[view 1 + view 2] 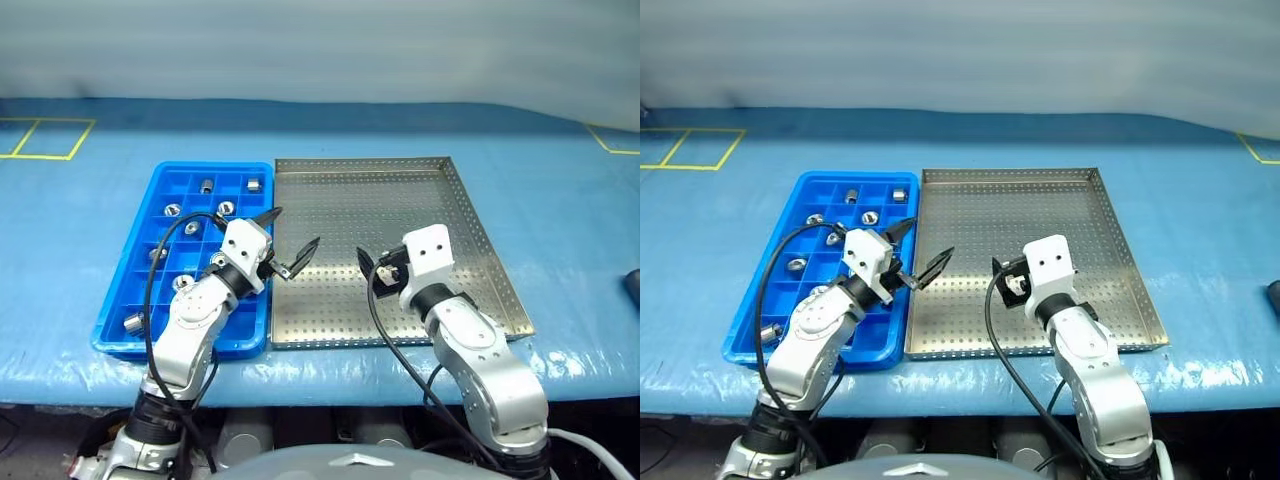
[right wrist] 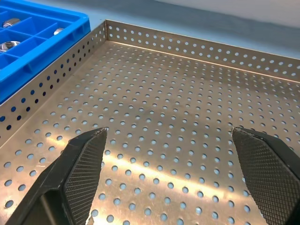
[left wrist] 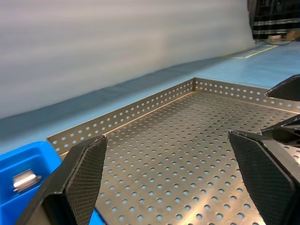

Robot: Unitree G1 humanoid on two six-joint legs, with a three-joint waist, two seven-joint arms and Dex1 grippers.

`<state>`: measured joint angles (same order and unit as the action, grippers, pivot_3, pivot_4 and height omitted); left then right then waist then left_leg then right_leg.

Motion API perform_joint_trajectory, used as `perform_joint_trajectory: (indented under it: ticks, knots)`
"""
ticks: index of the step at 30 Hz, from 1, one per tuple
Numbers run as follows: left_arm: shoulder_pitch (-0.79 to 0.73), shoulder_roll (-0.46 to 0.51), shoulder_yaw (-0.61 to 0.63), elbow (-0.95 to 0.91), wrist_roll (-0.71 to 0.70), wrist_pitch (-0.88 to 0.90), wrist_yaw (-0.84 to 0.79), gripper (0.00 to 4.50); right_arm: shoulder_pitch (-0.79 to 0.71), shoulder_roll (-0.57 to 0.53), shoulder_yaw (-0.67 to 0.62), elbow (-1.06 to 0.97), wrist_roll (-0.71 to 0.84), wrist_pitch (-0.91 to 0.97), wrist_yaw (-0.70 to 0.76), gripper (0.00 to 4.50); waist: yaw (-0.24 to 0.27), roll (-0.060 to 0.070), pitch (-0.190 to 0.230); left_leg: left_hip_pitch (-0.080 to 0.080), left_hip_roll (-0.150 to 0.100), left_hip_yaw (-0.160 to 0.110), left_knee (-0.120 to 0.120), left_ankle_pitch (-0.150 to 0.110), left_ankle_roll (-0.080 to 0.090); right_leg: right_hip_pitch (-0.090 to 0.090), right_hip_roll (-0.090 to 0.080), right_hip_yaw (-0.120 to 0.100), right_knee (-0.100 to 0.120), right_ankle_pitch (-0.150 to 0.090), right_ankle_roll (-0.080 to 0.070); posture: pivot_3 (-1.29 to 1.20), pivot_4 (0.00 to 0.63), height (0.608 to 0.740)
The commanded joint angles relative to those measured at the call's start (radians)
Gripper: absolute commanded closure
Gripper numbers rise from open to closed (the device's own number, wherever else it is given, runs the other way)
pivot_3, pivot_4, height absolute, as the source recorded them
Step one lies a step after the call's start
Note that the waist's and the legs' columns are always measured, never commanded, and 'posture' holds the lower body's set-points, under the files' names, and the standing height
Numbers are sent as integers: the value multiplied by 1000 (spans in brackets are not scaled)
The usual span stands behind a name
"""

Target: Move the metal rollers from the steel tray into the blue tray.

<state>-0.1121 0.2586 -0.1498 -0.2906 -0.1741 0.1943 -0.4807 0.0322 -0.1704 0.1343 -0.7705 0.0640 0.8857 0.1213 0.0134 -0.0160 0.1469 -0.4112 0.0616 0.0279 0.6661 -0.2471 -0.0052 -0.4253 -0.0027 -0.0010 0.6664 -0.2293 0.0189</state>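
A pale wall [image 1: 320,45] stands behind a wide worktop [image 1: 560,200] covered with a blue sheet, and yellow tape lines [image 1: 40,140] mark its far left and far right corners. On the middle of it lies the steel tray [image 1: 400,190], its perforated base bare in all views. The blue tray [image 1: 160,195] lies just beside it on the left, their long rims nearly touching. The metal rollers [image 1: 206,185] sit in its square compartments, 1 per compartment, about 9 visible. The left hand [image 1: 290,240] hovers over the border of the 2 trays, wide open and holding nothing. The right hand [image 1: 370,270] hovers over the steel tray, also wide open and without any load.
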Motion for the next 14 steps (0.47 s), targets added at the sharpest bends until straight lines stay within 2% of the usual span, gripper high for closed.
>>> perform_joint_trajectory:
  ticks: [1, 14]
  knots:
    - [-24, -2, -1, 5, 8, 2, 5, 0, 24, 7, -1, -75, -3, 9, -22, 16, -2, 0, 0, 0, 0, 0, 0, 0, 0, 0, 0, 0, 0, 0, 0, 21, 150, 740]
    - [-2, 2, -3, -20, 26, 28, 30, 0, 34, -11, 7, -80, 2, 24, -17, 16, -2, 0, 0, 0, -1, 3, 0, 0, 0, -1, -1, 3, 0, 1, 1, 43, 150, 740]
